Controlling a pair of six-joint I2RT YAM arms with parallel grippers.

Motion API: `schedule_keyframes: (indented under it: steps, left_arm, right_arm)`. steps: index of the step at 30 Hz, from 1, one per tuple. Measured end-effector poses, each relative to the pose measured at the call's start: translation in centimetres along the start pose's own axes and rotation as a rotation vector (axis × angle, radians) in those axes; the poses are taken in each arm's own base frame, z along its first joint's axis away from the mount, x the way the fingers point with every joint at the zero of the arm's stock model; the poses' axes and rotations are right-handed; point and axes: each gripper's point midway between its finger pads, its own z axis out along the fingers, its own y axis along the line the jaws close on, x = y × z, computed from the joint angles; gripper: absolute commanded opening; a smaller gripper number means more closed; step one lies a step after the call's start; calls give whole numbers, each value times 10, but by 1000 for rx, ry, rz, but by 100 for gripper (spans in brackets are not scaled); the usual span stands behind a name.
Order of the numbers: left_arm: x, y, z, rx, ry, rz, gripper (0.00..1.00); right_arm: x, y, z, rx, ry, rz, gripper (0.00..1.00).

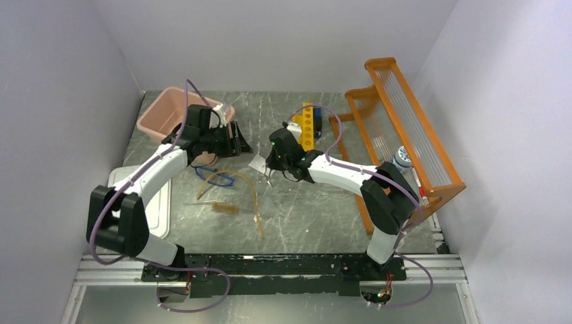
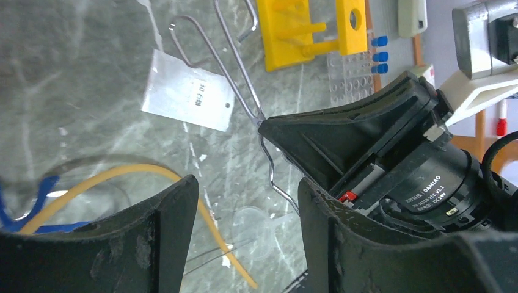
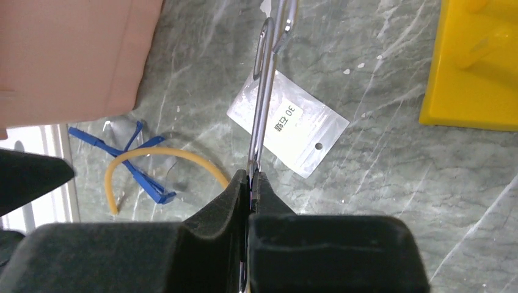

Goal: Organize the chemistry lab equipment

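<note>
My right gripper (image 1: 270,175) (image 3: 250,178) is shut on a thin metal wire tool (image 3: 264,91) with looped handles, held over the white packet (image 3: 287,122) (image 1: 258,163). The left wrist view shows the wire tool (image 2: 235,67) leaving the right gripper's black fingers (image 2: 342,137). My left gripper (image 1: 239,140) (image 2: 247,183) is open and empty, beside the pink tub. Amber tubing (image 1: 253,196) (image 2: 122,174) (image 3: 165,152) and blue-framed goggles (image 1: 219,179) (image 3: 131,168) lie mid-table. A clear funnel (image 2: 259,223) lies below the left fingers. A wire brush (image 1: 219,206) lies near the tubing.
A pink tub (image 1: 168,111) stands back left, its white lid (image 1: 158,209) at the left edge. A yellow rack (image 1: 307,126) (image 2: 299,30) is at the back centre with blue caps (image 2: 379,55) beside it. A big orange rack (image 1: 405,135) fills the right side.
</note>
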Motion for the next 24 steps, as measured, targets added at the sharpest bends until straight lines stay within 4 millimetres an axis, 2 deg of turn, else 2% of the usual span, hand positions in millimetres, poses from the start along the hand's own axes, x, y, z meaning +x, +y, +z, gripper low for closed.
schedule_keyframes:
  steps: [4,9,15,19,24]
  left_arm:
    - [11,-1,18,47,70,-69,64]
    - [25,-2,34,71,137,-154,66]
    - [33,-18,42,97,145,-219,69]
    - [45,-21,48,99,148,-290,70]
    - [41,-23,45,101,90,-363,69]
  right_arm:
    - [4,-3,-2,-64,15,-11,0]
    - [10,3,-10,-145,36,-24,0]
    - [3,12,-26,-266,11,12,0]
    - [-4,17,-34,-327,-10,39,0]
    - [-6,21,-38,-376,-19,42,0]
